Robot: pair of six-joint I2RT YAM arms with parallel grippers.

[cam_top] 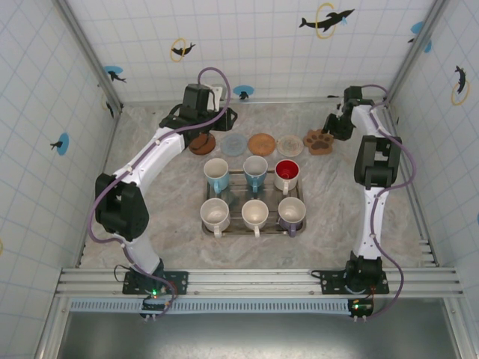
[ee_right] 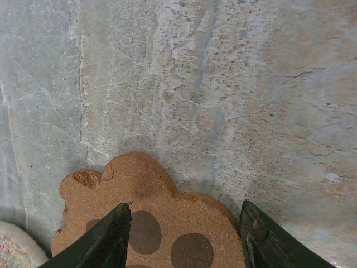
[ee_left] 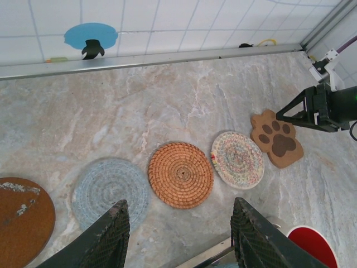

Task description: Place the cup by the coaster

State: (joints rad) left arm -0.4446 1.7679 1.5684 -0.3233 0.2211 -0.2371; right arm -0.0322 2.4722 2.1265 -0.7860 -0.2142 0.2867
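— Starting from the largest, what is seen?
— A marbled table [cam_top: 337, 217] is seen, and a metal tray [cam_top: 236, 196] is set at its middle.
— Where are the cups kept?
— All six are stood in the tray, in two rows of three. In the far row a light-blue cup [cam_top: 215, 173], a blue cup [cam_top: 255, 170] and a red-lined cup [cam_top: 287, 173] are set; in the near row, a white cup [cam_top: 215, 214], a cream cup [cam_top: 254, 213] and a grey cup [cam_top: 292, 212].
— And the coasters?
— Five are laid in a row between the tray and the far edge: a brown coaster [ee_left: 22, 215] nearest the left edge, then a grey-blue coaster [ee_left: 109, 192], an orange coaster [ee_left: 180, 174], a speckled coaster [ee_left: 237, 159], and a paw coaster [ee_left: 277, 138] nearest the right edge.
— How are the grippers found?
— The left gripper [ee_left: 181, 234] is held above the left part of the row, jaws parted, nothing grasped. The right gripper [ee_right: 184, 234] is held over the paw coaster, jaws likewise spread, nothing gripped.
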